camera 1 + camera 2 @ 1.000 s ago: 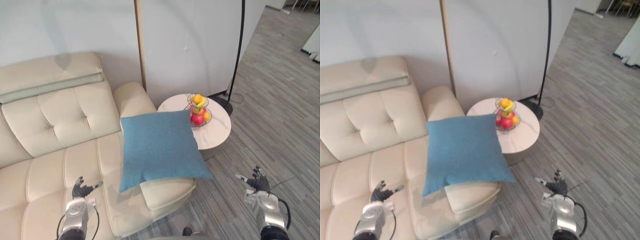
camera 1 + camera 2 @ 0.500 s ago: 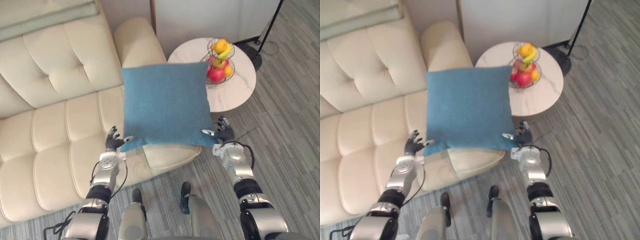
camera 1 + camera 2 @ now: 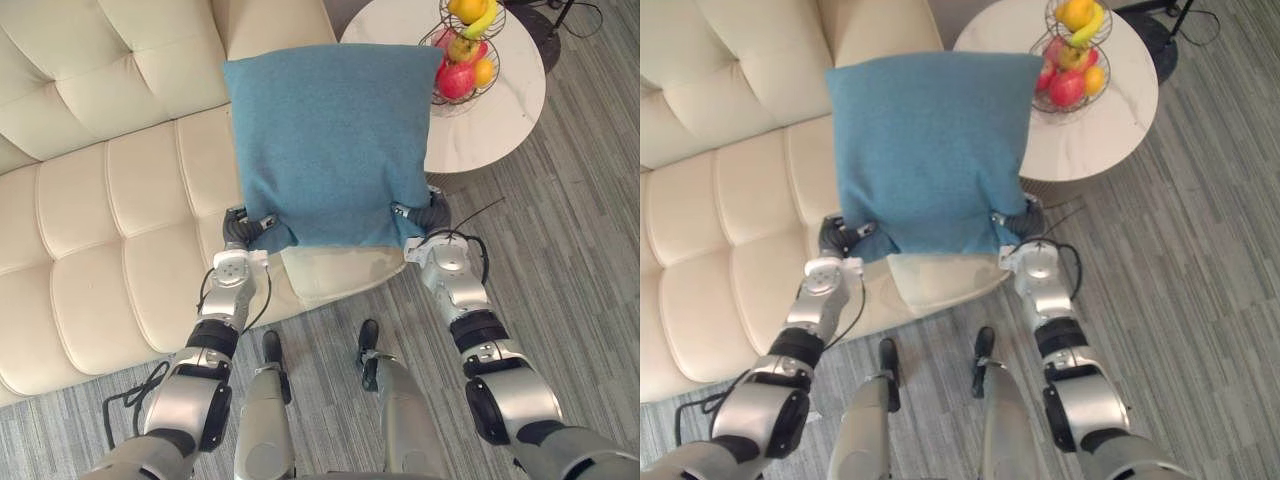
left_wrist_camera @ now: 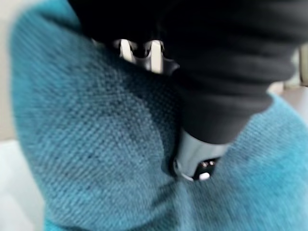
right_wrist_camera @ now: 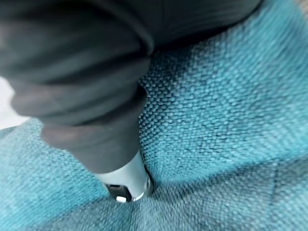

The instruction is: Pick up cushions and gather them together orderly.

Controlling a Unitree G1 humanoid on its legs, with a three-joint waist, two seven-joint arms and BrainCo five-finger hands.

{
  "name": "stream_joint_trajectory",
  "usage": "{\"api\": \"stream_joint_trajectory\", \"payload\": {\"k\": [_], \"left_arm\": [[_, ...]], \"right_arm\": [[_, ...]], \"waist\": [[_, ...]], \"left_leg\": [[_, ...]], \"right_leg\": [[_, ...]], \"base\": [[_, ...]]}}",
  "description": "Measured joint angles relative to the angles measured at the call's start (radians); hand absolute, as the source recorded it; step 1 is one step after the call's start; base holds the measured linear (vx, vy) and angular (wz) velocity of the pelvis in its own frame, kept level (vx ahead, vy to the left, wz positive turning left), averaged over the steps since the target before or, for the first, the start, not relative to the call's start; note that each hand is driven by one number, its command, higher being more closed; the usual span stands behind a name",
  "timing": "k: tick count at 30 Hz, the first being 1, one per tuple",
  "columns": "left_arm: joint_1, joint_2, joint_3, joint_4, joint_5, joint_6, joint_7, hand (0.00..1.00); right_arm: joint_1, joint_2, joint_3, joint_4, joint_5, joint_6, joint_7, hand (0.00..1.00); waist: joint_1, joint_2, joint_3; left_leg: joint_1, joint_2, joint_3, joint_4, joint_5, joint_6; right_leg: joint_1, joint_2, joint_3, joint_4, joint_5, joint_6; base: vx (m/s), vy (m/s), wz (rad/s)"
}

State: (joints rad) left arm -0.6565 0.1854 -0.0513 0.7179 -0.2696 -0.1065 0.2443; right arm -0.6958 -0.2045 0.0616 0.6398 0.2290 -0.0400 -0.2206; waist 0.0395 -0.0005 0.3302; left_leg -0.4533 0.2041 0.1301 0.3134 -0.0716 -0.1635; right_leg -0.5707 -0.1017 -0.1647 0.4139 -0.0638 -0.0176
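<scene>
The cushion (image 3: 325,140) overlaps the sofa (image 3: 100,190), table (image 3: 500,125) to its right.

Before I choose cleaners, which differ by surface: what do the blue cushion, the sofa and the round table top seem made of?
Cushion: matte woven fabric; the wrist views show a coarse weave. Sofa: cream leather or an imitation, I cannot tell which; smooth, slightly shiny, tufted panels. Table top: white, smooth, stone-like, possibly marble.

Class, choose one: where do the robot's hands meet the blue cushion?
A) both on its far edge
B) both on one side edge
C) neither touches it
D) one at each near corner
D: the left hand and the right hand each pinch a near corner of the blue cushion.
</scene>
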Motion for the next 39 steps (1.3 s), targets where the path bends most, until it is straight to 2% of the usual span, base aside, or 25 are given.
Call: {"api": "stream_joint_trajectory", "payload": {"k": [5, 10, 12, 14, 20, 25, 27, 29, 30, 31, 32, 33, 34, 35, 36, 38, 39], "left_arm": [[0.068, 0.003, -0.051, -0.166, -0.008, -0.013, 0.040, 1.00], [0.229, -0.002, -0.110, -0.368, -0.007, -0.014, 0.054, 1.00], [0.313, -0.018, -0.125, -0.452, -0.006, -0.014, 0.056, 1.00], [0.424, -0.048, -0.126, -0.539, -0.005, -0.015, 0.055, 1.00], [0.638, -0.058, -0.145, -0.679, -0.006, -0.017, 0.040, 1.00], [0.765, -0.069, -0.140, -0.737, -0.006, -0.029, 0.024, 1.00], [0.792, -0.082, -0.131, -0.737, -0.006, -0.033, 0.012, 1.00], [0.792, -0.099, -0.131, -0.737, -0.007, -0.033, 0.002, 1.00], [0.790, -0.102, -0.131, -0.738, -0.007, -0.033, 0.001, 1.00], [0.790, -0.105, -0.132, -0.738, -0.007, -0.033, -0.006, 1.00], [0.788, -0.105, -0.136, -0.738, -0.007, -0.033, -0.010, 1.00], [0.787, -0.104, -0.139, -0.738, -0.007, -0.033, -0.012, 1.00], [0.785, -0.104, -0.150, -0.737, -0.007, -0.033, -0.015, 1.00], [0.784, -0.104, -0.168, -0.726, -0.007, -0.033, -0.018, 1.00], [0.784, -0.108, -0.181, -0.712, -0.007, -0.033, -0.023, 1.00], [0.784, -0.125, -0.184, -0.691, -0.008, -0.033, -0.031, 1.00], [0.781, -0.129, -0.197, -0.666, -0.010, -0.033, -0.031, 1.00]], "right_arm": [[0.143, 0.003, 0.030, -0.191, 0.012, -0.019, -0.004, 1.00], [0.320, 0.010, 0.042, -0.356, 0.008, -0.021, -0.004, 1.00], [0.416, 0.012, 0.043, -0.441, 0.003, -0.021, 0.002, 1.00], [0.516, 0.028, 0.042, -0.501, -0.015, -0.022, 0.013, 1.00], [0.685, 0.057, 0.062, -0.559, -0.102, -0.028, 0.050, 1.00], [0.765, 0.084, 0.070, -0.586, -0.145, -0.040, 0.078, 1.00], [0.778, 0.087, 0.071, -0.586, -0.153, -0.041, 0.085, 1.00], [0.785, 0.081, 0.067, -0.583, -0.157, -0.041, 0.074, 1.00], [0.784, 0.080, 0.065, -0.583, -0.161, -0.042, 0.072, 1.00], [0.782, 0.082, 0.059, -0.563, -0.172, -0.043, 0.065, 1.00], [0.781, 0.081, 0.054, -0.540, -0.174, -0.045, 0.060, 1.00], [0.781, 0.080, 0.050, -0.531, -0.176, -0.046, 0.058, 1.00], [0.774, 0.078, 0.038, -0.504, -0.189, -0.050, 0.053, 1.00], [0.753, 0.077, 0.023, -0.453, -0.191, -0.050, 0.049, 1.00], [0.745, 0.074, 0.015, -0.421, -0.192, -0.050, 0.044, 1.00], [0.746, 0.066, 0.011, -0.404, -0.195, -0.049, 0.042, 1.00], [0.742, 0.058, 0.006, -0.381, -0.212, -0.049, 0.040, 1.00]], "waist": [[0.013, 0.000, -0.001], [0.019, 0.001, -0.004], [0.017, -0.001, -0.028], [0.010, 0.001, -0.092], [-0.004, 0.006, -0.200], [-0.003, 0.005, -0.245], [0.006, 0.003, -0.245], [-0.005, 0.003, -0.245], [-0.009, 0.004, -0.245], [-0.006, 0.002, -0.245], [-0.008, -0.003, -0.247], [-0.009, -0.005, -0.246], [-0.013, -0.005, -0.248], [-0.014, -0.003, -0.248], [-0.016, 0.000, -0.249], [-0.020, 0.014, -0.258], [-0.028, 0.033, -0.271]], "left_leg": [[0.069, 0.004, 0.010, -0.035, -0.001, 0.000], [0.160, 0.000, 0.020, -0.076, -0.001, 0.000], [0.210, -0.009, 0.024, -0.106, -0.001, 0.000], [0.251, -0.024, 0.026, -0.157, 0.007, -0.002], [0.385, -0.038, 0.020, -0.254, 0.021, 0.004], [0.421, -0.045, -0.007, -0.274, 0.025, 0.009], [0.412, -0.046, -0.019, -0.249, 0.018, 0.016], [0.279, -0.048, -0.057, -0.103, -0.003, 0.032], [0.256, -0.044, -0.049, -0.085, -0.010, 0.048], [0.228, -0.022, -0.010, -0.078, -0.044, 0.100], [0.208, 0.003, 0.048, -0.076, -0.054, 0.125], [0.205, 0.014, 0.069, -0.063, -0.054, 0.126], [0.175, 0.044, 0.117, -0.019, -0.066, 0.147], [0.158, 0.088, 0.166, 0.027, -0.065, 0.166], [0.165, 0.118, 0.189, 0.039, -0.062, 0.171], [0.186, 0.124, 0.181, 0.014, -0.049, 0.148], [0.216, 0.111, 0.172, -0.048, 0.023, 0.025]], "right_leg": [[0.065, 0.007, 0.000, -0.030, -0.001, 0.002], [0.140, 0.008, 0.002, -0.037, -0.019, 0.015], [0.175, 0.002, 0.002, -0.036, -0.035, 0.020], [0.196, -0.005, 0.001, -0.041, -0.048, 0.028], [0.320, -0.004, -0.008, -0.105, -0.054, 0.041], [0.390, -0.008, -0.032, -0.146, -0.047, 0.052], [0.408, -0.013, -0.049, -0.149, -0.049, 0.054], [0.412, -0.040, -0.144, -0.141, -0.052, 0.055], [0.412, -0.047, -0.164, -0.142, -0.053, 0.053], [0.416, -0.057, -0.222, -0.145, -0.053, 0.051], [0.433, -0.074, -0.273, -0.163, -0.049, 0.052], [0.437, -0.088, -0.292, -0.172, -0.047, 0.051], [0.440, -0.106, -0.331, -0.171, -0.047, 0.052], [0.451, -0.131, -0.366, -0.172, -0.040, 0.063], [0.463, -0.157, -0.382, -0.176, -0.030, 0.083], [0.472, -0.173, -0.381, -0.187, -0.016, 0.117], [0.476, -0.194, -0.380, -0.197, -0.001, 0.146]], "base": [[0.05, 0.015, -0.02], [0.09, 0.010, 0.00], [0.08, 0.022, 0.04], [0.12, 0.029, 0.03], [0.10, 0.035, 0.04], [0.02, 0.027, 0.16], [-0.04, 0.014, 0.41], [-0.08, 0.004, 1.04], [-0.13, 0.038, 1.21], [-0.13, 0.044, 1.31], [-0.12, 0.085, 1.27], [-0.08, 0.084, 1.17], [-0.05, 0.169, 0.96], [-0.03, 0.226, 1.04], [0.00, 0.252, 0.83], [0.04, 0.278, 0.36], [0.07, 0.445, 0.34]]}}
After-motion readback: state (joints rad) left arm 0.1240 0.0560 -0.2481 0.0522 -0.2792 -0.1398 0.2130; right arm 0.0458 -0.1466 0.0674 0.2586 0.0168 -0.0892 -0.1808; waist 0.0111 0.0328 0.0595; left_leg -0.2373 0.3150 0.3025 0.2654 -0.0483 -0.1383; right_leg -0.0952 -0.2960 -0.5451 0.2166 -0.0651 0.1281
